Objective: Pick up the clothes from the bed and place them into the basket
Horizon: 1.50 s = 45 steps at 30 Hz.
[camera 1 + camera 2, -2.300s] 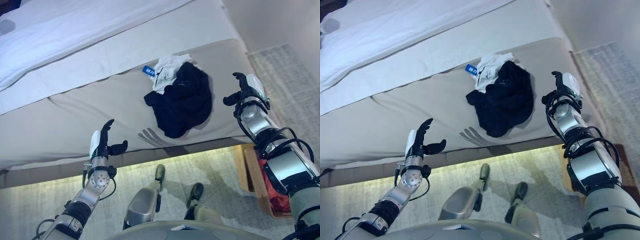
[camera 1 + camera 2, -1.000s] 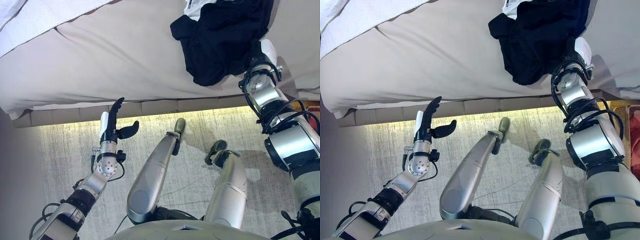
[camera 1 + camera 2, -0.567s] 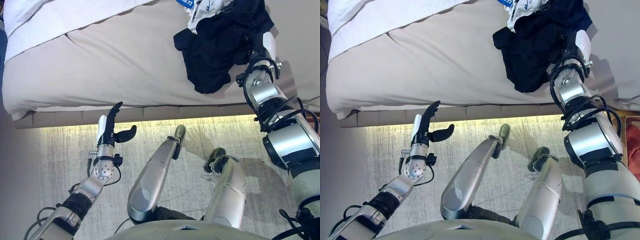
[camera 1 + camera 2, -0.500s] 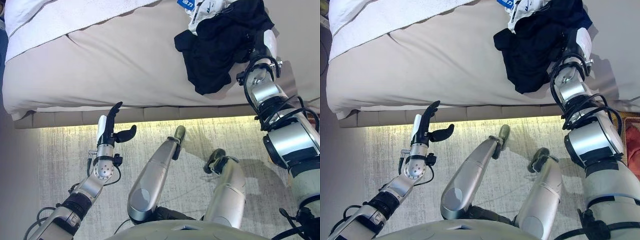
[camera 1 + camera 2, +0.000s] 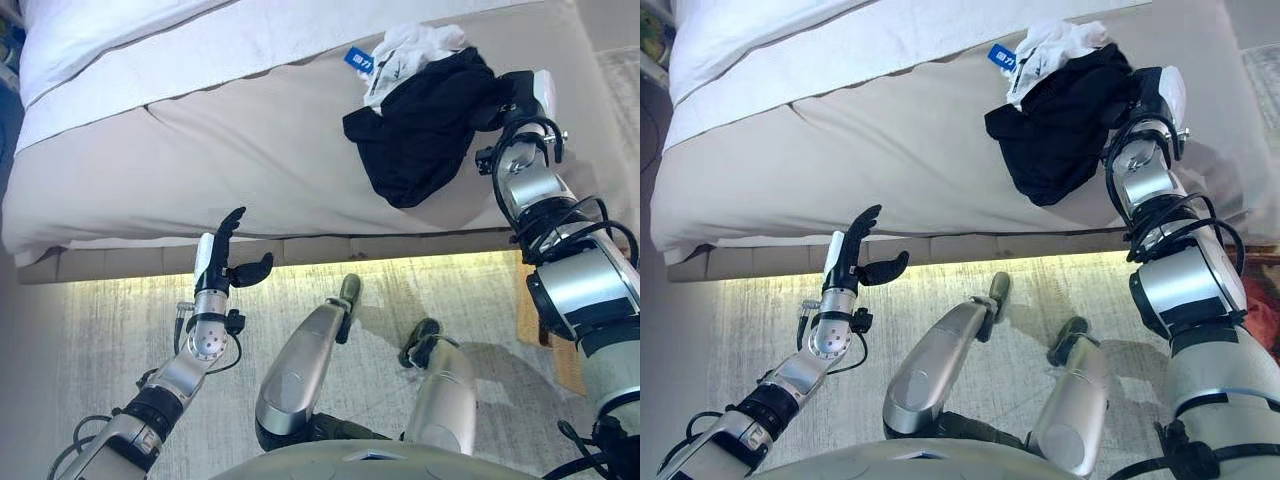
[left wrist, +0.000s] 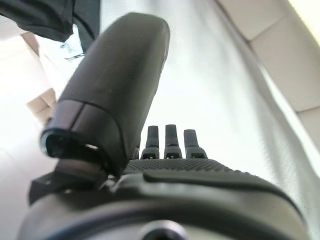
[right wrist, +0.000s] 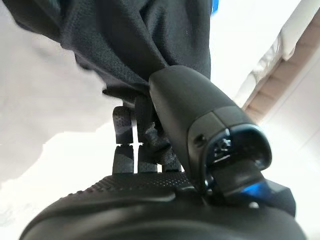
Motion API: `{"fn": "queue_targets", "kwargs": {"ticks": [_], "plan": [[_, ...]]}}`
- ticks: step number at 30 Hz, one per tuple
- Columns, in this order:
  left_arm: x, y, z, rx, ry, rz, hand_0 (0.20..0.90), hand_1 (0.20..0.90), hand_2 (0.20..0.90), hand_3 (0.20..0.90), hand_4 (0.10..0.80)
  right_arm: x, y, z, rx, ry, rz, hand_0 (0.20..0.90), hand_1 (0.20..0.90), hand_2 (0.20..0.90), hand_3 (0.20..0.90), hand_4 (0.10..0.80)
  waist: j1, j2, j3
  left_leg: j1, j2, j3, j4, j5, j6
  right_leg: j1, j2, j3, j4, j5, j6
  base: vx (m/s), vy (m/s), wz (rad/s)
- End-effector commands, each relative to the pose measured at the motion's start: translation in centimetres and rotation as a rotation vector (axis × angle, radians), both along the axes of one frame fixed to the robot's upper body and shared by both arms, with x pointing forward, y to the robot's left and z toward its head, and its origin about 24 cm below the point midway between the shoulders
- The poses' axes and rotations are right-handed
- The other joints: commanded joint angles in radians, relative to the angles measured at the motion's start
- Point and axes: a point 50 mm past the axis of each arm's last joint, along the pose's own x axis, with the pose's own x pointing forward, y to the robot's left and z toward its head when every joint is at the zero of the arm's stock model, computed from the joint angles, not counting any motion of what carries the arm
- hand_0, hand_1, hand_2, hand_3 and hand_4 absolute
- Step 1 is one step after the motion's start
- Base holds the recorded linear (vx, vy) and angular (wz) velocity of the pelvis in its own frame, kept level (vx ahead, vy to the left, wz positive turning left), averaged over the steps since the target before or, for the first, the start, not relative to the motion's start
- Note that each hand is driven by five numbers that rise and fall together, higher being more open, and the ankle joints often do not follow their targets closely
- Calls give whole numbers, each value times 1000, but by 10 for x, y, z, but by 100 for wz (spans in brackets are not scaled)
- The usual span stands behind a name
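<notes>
A black garment [image 5: 410, 135] lies crumpled on the beige bed [image 5: 200, 160] near its front right corner. A white garment [image 5: 405, 48] with a blue tag lies half under its far side. My right hand [image 5: 522, 96] is at the black garment's right edge. In the right wrist view the thumb and curled fingers [image 7: 125, 130] pinch the black cloth [image 7: 125, 35]. My left hand [image 5: 218, 262] is open, fingers straight, raised in front of the bed's front edge, far left of the clothes. It holds nothing in the left wrist view [image 6: 165, 170].
A white duvet [image 5: 120, 40] covers the far left of the bed. The bed's lit base [image 5: 300, 250] runs along the front. A wicker basket's edge [image 5: 528, 300] shows on the grey rug at the right, behind my right arm.
The camera has tilted and shifted. My right hand has moved in from the right, reached the black garment's edge and closed on it. My left hand has stayed open.
</notes>
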Motion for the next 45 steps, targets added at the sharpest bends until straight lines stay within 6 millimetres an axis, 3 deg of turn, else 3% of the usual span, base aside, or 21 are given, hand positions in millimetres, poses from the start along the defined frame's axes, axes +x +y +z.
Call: {"fn": "queue_targets", "kwargs": {"ticks": [1,5,13,21,27,35,45], "plan": [[2,24,17,45,-92,63,900,900,900,900,800,-13,0,77,-81,-344,51,300,300,300,200,100,-12,-80,-142,131,108,5,-1,-128,-31,166,42,1,-71,56,3,55,10,-30],[-4,26,7,60,-44,74,900,900,900,900,800,-20,-13,79,-72,-353,36,300,300,300,200,100,-37,-114,-231,236,134,42,-163,-55,-48,265,71,-10,-244,121,19,116,10,-5],[-11,26,-8,70,18,62,900,900,900,900,800,-34,-31,94,-138,-392,23,300,300,300,200,100,-83,-152,-372,370,164,90,-382,20,-81,352,114,14,-445,209,55,75,11,-12],[-9,24,-11,80,30,47,900,900,900,900,800,-53,-45,121,-242,-469,-51,300,300,300,200,100,-142,-171,-431,439,185,132,-521,62,-109,384,146,48,-582,275,77,-18,1,-14],[-6,21,-14,86,34,25,900,900,900,900,800,-67,-66,132,-237,-501,-131,300,300,300,200,100,-190,-174,-448,453,191,163,-528,46,-114,376,164,81,-613,290,81,-26,-8,-31],[-1,16,-13,89,33,7,900,900,900,900,800,-83,-95,119,-258,-437,-235,300,300,300,200,100,-246,-171,-449,466,198,193,-528,36,-119,355,182,129,-613,294,80,-6,-15,-18],[5,9,-10,99,34,-36,900,900,900,900,800,-92,-119,71,-188,-295,-284,300,300,300,200,100,-302,-156,-429,481,207,231,-528,32,-128,335,196,174,-613,300,80,-7,-44,-18]]}}
